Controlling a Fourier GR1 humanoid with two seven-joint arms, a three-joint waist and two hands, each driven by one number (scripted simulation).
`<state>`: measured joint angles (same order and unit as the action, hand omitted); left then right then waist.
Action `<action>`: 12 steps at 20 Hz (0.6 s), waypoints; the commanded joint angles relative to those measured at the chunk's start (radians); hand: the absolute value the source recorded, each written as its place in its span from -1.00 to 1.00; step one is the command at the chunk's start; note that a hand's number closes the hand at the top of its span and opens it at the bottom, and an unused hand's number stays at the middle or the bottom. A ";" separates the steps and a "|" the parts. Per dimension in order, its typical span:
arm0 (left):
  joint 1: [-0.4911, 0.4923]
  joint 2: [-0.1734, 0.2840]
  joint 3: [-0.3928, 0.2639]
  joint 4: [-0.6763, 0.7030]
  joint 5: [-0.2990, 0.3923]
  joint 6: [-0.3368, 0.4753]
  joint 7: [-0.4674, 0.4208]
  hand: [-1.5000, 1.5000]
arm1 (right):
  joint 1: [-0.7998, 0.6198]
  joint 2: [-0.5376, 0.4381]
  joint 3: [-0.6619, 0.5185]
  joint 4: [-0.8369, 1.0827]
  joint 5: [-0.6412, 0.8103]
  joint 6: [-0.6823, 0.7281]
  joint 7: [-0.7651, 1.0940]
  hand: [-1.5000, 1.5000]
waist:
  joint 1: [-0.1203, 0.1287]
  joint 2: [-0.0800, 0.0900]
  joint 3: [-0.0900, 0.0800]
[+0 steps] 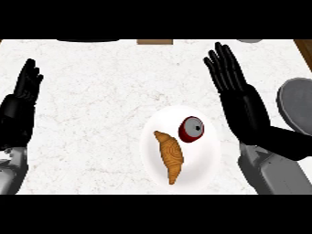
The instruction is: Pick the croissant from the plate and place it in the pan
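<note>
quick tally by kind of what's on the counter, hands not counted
Plates: 1, the white plate
Croissants: 1, the croissant lying on the plate
Red round items: 1, a dark red item with a grey face, also on the plate
Pans: 1, the grey pan at the right edge
Total: 4

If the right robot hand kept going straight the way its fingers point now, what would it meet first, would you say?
Likely nothing: the right robot hand points toward the counter's far edge, over bare white counter. The croissant and pan lie off that line; height is unclear.
</note>
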<state>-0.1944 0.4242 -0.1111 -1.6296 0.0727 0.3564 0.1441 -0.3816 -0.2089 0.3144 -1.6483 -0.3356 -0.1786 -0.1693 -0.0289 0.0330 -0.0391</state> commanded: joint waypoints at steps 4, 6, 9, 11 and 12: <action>-0.021 -0.035 0.035 0.043 0.125 -0.090 0.019 0.00 | -0.130 -0.035 0.049 0.084 -0.101 0.270 0.039 1.00 | 0.057 -0.024 0.038; 0.016 -0.072 0.007 0.033 0.148 -0.105 0.006 0.00 | -0.177 -0.058 0.067 0.136 -0.151 0.406 0.031 1.00 | 0.084 -0.017 0.038; 0.028 -0.103 0.009 0.041 0.170 -0.088 0.056 0.00 | -0.051 -0.211 0.075 0.170 0.174 0.257 -0.093 1.00 | 0.027 -0.031 0.039; 0.007 -0.103 0.032 0.077 0.188 -0.101 0.044 0.00 | 0.063 -0.276 0.123 0.123 0.257 0.294 -0.239 1.00 | 0.006 -0.032 0.040; 0.040 -0.091 0.047 0.055 0.188 -0.106 0.025 0.00 | 0.101 -0.341 0.092 0.127 0.241 0.346 -0.280 -1.00 | 0.014 -0.034 0.040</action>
<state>-0.1774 0.3410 -0.0856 -1.5822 0.2345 0.2659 0.1810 -0.3937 -0.4252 0.3978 -1.5159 -0.1904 0.1048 -0.2971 -0.0016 0.0047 -0.0022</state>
